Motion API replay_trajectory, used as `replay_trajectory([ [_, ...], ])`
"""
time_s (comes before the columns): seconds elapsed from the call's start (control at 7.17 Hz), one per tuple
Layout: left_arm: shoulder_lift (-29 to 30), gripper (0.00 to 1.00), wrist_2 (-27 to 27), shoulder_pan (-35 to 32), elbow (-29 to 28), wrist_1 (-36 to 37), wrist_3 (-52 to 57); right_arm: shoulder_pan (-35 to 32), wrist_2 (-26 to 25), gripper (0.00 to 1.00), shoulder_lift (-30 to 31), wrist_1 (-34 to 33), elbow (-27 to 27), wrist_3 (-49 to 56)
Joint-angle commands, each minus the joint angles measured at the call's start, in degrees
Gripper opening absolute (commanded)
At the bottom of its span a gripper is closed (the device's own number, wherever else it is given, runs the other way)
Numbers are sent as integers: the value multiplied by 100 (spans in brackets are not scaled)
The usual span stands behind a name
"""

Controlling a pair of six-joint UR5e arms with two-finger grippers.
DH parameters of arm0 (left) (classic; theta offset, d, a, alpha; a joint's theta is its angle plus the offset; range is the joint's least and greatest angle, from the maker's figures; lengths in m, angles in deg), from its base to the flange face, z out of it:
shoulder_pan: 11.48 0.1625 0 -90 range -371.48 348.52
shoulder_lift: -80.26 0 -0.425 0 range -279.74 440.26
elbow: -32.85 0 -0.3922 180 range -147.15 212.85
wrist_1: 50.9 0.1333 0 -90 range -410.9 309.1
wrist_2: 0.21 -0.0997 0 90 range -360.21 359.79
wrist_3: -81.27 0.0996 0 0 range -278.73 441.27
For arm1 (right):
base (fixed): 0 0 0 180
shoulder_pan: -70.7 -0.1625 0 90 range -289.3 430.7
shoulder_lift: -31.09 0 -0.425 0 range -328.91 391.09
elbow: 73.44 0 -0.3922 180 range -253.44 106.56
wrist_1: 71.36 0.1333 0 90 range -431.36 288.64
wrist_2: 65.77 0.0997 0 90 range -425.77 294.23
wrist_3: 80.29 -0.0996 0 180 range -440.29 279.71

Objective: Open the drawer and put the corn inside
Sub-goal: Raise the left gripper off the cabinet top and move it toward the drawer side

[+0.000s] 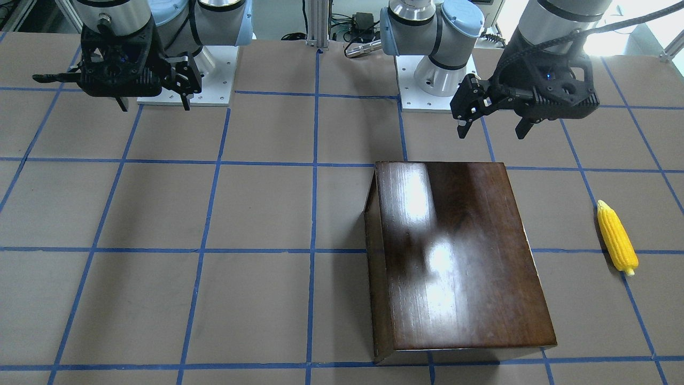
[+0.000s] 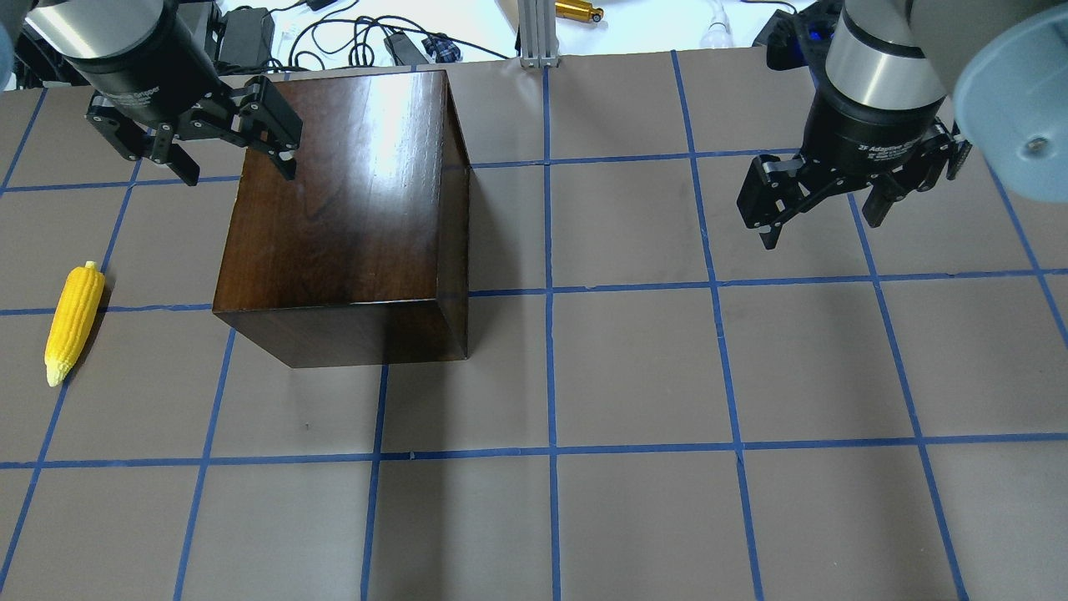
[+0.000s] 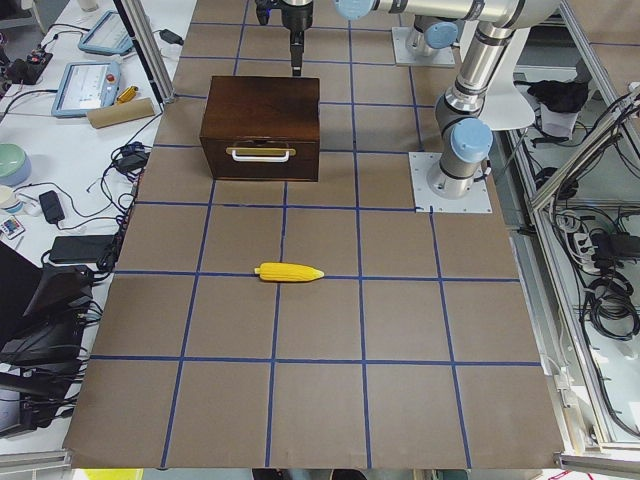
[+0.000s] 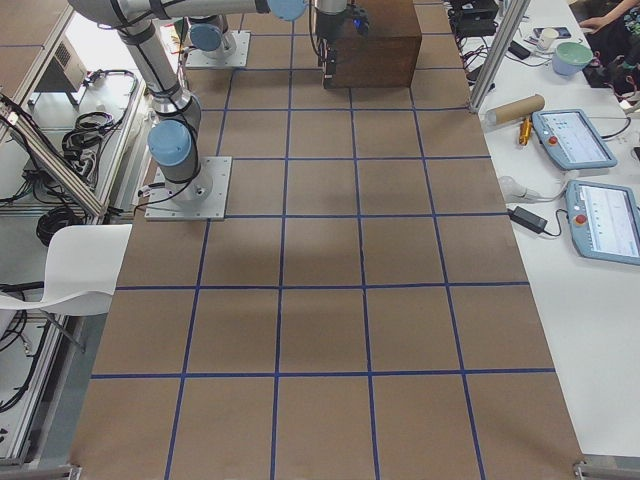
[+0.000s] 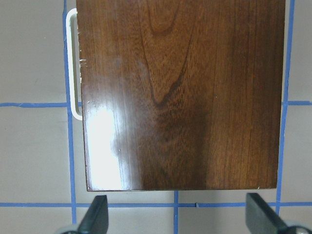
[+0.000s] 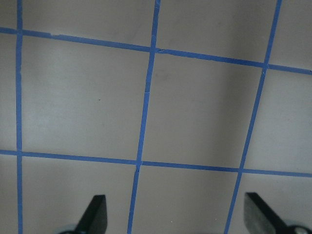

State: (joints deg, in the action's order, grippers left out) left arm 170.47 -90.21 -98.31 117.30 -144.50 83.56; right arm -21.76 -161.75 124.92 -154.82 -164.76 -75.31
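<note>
The glossy dark-brown box (image 2: 342,209) stands on the table's left half, seen on the right in the front view (image 1: 459,256). Its drawer is shut; the front panel with its pull (image 3: 262,153) faces the table's left end, and the pull shows at the box's edge in the left wrist view (image 5: 73,63). The yellow corn (image 2: 73,321) lies on the table left of the box, apart from it, but right of it in the front view (image 1: 617,238). My left gripper (image 2: 239,175) hovers open and empty over the box's near edge. My right gripper (image 2: 822,229) hangs open and empty over bare table on the right.
The two arm bases (image 1: 187,75) (image 1: 435,80) sit at the robot's side of the table. Cables, a power brick (image 2: 242,33) and a gold tool (image 2: 576,10) lie past the far edge. Tablets and a cardboard tube (image 4: 515,105) sit on the side bench.
</note>
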Motion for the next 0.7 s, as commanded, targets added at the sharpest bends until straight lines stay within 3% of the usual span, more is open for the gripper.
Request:
replay_trajectory([
  [0.0, -3, 100, 8, -1, 1, 0, 0, 0, 0, 100, 3, -4, 0, -6],
  [0.56, 153, 100, 26, 174, -156, 61, 165, 0, 0, 100, 3, -4, 0, -6],
])
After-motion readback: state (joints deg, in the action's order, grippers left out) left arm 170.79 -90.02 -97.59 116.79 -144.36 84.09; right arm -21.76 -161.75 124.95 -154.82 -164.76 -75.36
